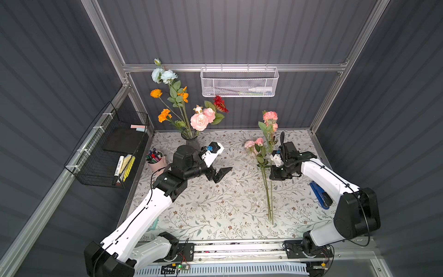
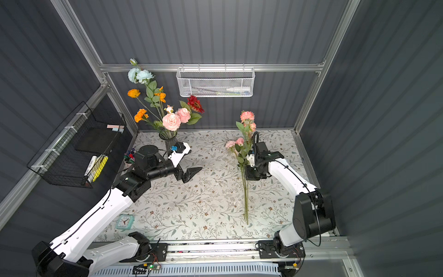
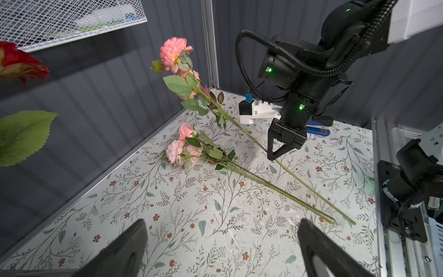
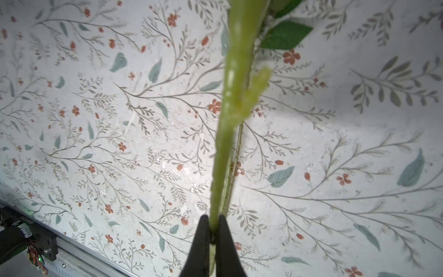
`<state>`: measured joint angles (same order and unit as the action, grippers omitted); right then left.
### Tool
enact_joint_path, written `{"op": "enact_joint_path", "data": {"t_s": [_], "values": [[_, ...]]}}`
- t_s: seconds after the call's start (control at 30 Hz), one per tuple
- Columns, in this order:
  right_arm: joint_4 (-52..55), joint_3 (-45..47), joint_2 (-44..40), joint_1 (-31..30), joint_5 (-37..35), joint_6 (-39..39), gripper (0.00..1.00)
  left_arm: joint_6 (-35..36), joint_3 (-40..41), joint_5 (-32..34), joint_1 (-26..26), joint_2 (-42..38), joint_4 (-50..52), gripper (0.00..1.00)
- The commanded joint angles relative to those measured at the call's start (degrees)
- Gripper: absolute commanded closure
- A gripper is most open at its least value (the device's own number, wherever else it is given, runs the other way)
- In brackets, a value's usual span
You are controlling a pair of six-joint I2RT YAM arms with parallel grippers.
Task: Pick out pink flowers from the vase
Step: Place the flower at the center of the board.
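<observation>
Right gripper [image 4: 213,231] pinches one pink flower stem [image 4: 230,96], its bloom raised, beside a second pink flower [image 1: 249,144] lying on the floral table [image 1: 215,211]. Left gripper [image 1: 223,174] hangs spread wide, empty. More pink flowers [image 1: 199,121] stand in the vase [image 1: 192,141].

Vase [image 1: 191,141] btm hidden behind left arm [image 1: 182,158]; pink flower stem [image 4: 233,84] blurry in right wrist view.

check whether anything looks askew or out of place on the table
One pink flower stem stands slanted, pinched in the shut right gripper, bloom in the air and tail end down at the table, beside another pink stem lying flat. The table also shows pale scuffs.
</observation>
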<state>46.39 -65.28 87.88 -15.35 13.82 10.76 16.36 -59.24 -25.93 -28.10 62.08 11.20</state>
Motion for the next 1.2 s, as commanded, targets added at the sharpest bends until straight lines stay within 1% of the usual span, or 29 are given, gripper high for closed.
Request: {"op": "enact_joint_path", "data": {"t_s": [0.0, 0.17, 0.27, 0.43, 0.6, 0.83, 0.93, 1.03, 1.17], "values": [[4.2, 0.3, 0.97, 1.22, -2.99, -1.42, 1.0, 0.18, 0.72, 0.44, -0.38, -0.03, -0.38, 0.01], [4.62, 0.52, 2.82, 2.58, -4.23, -2.13, 1.0, -0.19, 1.21, 0.33, -0.4, 0.3, -1.26, 0.01], [6.05, -0.71, 6.04, 2.61, -5.02, -2.24, 1.0, -0.05, 1.26, 0.28, -0.39, 0.33, -1.2, 0.01], [4.64, -1.12, 10.68, 2.5, -6.84, -1.21, 1.0, 0.19, 1.47, 0.01, -0.45, 0.04, -1.29, 0.01], [3.31, -2.16, 14.02, 2.35, -6.74, -0.92, 1.0, -0.01, 1.33, 0.21, -0.38, 0.38, -1.23, 0.01], [1.84, -3.26, 16.05, 1.4, -6.79, -0.68, 1.0, -1.63, 1.05, -0.03, -0.37, 2.06, -1.51, 0.01], [1.86, -3.76, 16.63, 1.04, -6.99, -0.73, 0.97, -0.77, 1.22, -0.67, -0.4, 2.51, -1.86, 0.01], [1.68, -3.72, 16.24, 0.85, -7.4, -0.71, 0.9, -0.13, 1.12, -0.88, -0.46, 2.49, -2.1, 0.01], [1.53, -3.49, 15.05, 0.68, -8.03, -0.92, 0.87, 1.17, 0.99, -1.07, -0.4, 1.75, -1.28, 0.01]]}}
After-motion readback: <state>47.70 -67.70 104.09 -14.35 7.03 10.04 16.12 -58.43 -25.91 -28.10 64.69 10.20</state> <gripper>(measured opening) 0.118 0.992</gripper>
